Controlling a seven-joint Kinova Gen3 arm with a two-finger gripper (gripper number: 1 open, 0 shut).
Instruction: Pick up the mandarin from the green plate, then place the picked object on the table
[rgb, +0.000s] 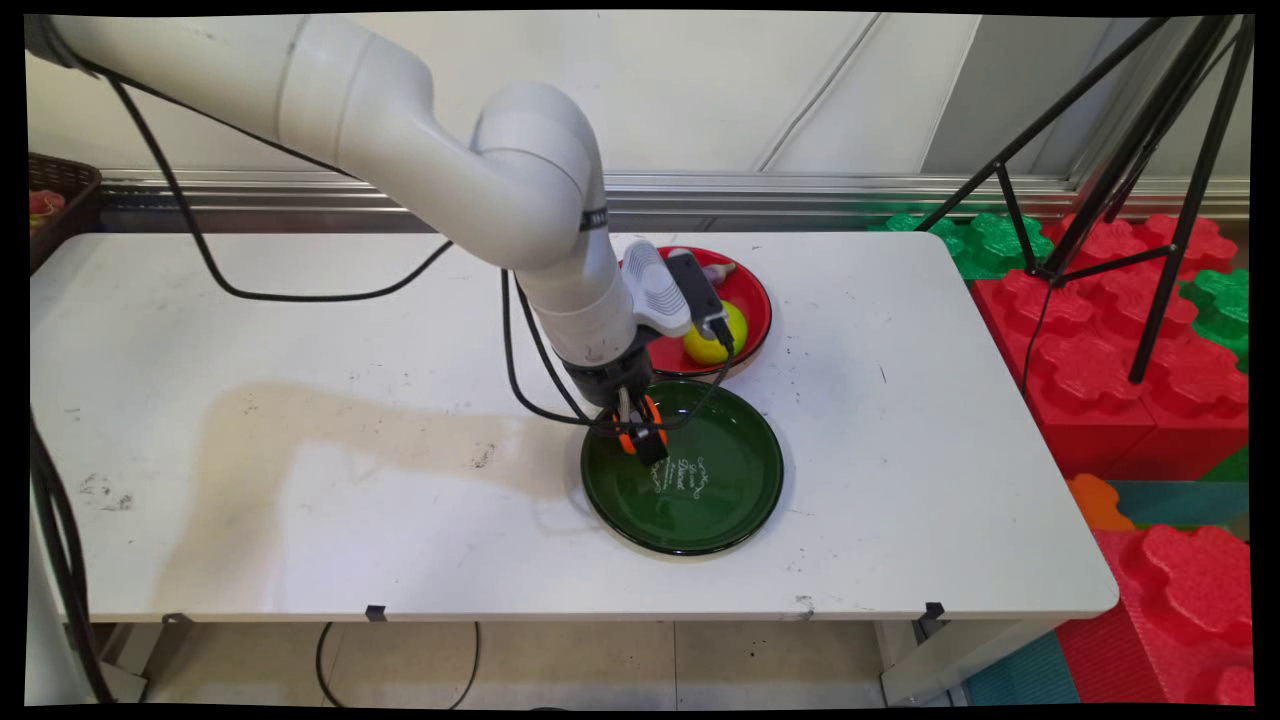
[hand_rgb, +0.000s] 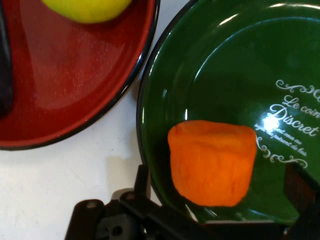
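Bright, even light; arm's soft shadow falls left on tabletop (rgb: 300, 440). Glare streaks on green plate (hand_rgb: 225, 75). Hand view slightly soft.

A red plate (rgb: 752, 300) — bearing a yellow fruit (rgb: 712, 342) — was set just behind a green plate (rgb: 720, 500); red and green foam blocks (rgb: 1110, 350) were stacked beside the table (rgb: 300, 450).

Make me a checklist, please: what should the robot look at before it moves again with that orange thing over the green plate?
1. Orange piece sits between the pincer fingers: ok.
2. Pincer grip tight on it: no.
3. Orange piece is over the green plate, inside its rim: ok.
4. Orange piece touches the plate's bottom: ok.
5. Green plate lies flat on the white table, with bare space in the middle: ok.
6. Red plate with the yellow fruit lies close beside the green one; rims touching: cannot tell.
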